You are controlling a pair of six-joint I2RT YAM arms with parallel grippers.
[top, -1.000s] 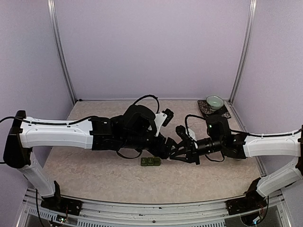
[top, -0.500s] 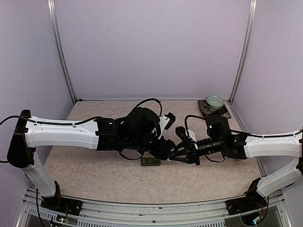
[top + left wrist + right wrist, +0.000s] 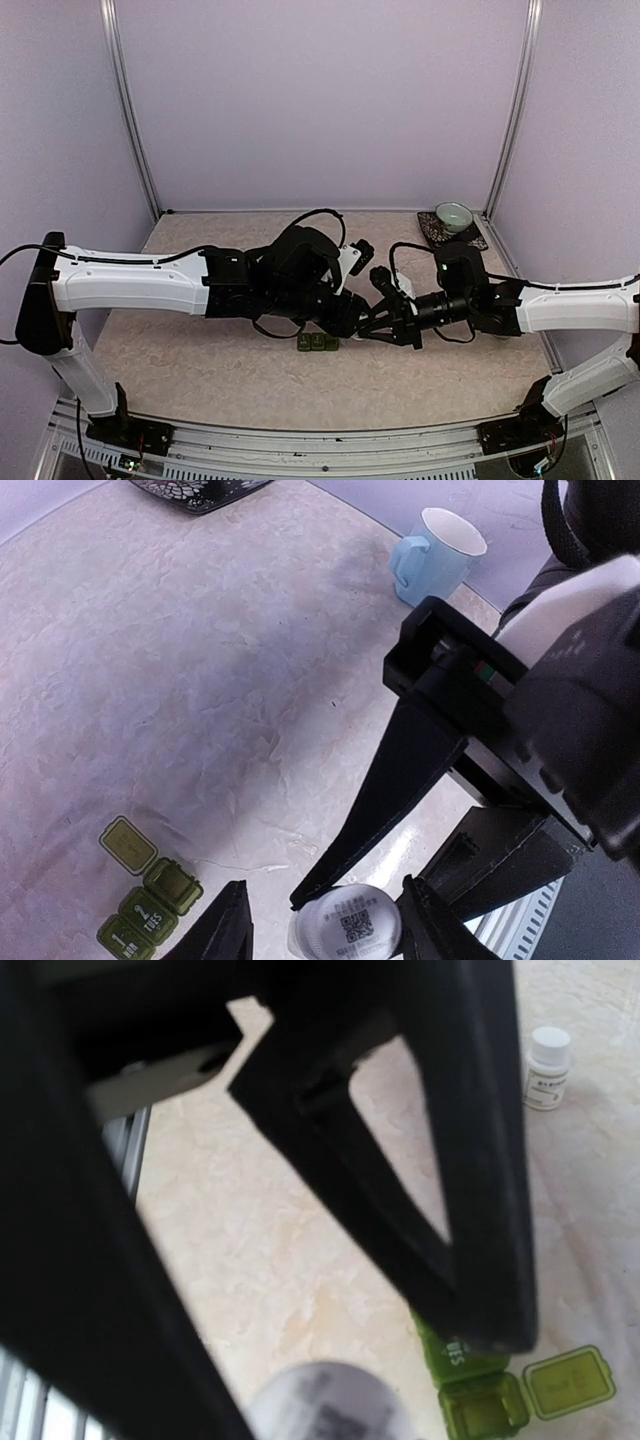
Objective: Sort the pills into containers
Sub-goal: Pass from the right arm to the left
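Top external, containers [image 3: 318, 342] mid-table, well off every edge, right tool [image 3: 364, 326] gripping bottle [image 3: 345, 930]

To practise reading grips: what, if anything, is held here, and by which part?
The right gripper pinches the white bottle, seemingly across its sides; the exact spot is hidden. The left gripper only flanks its coded end.

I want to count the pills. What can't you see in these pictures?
- Pills: none can be made out in any view.
- containers: too small in the top view; in the right wrist view a black gripper finger covers part, and the bottom edge cuts it too.
- white bottle: cut by the bottom edge, left wrist view; blurred, right wrist view.
- second bottle, right wrist view: label too small to read.
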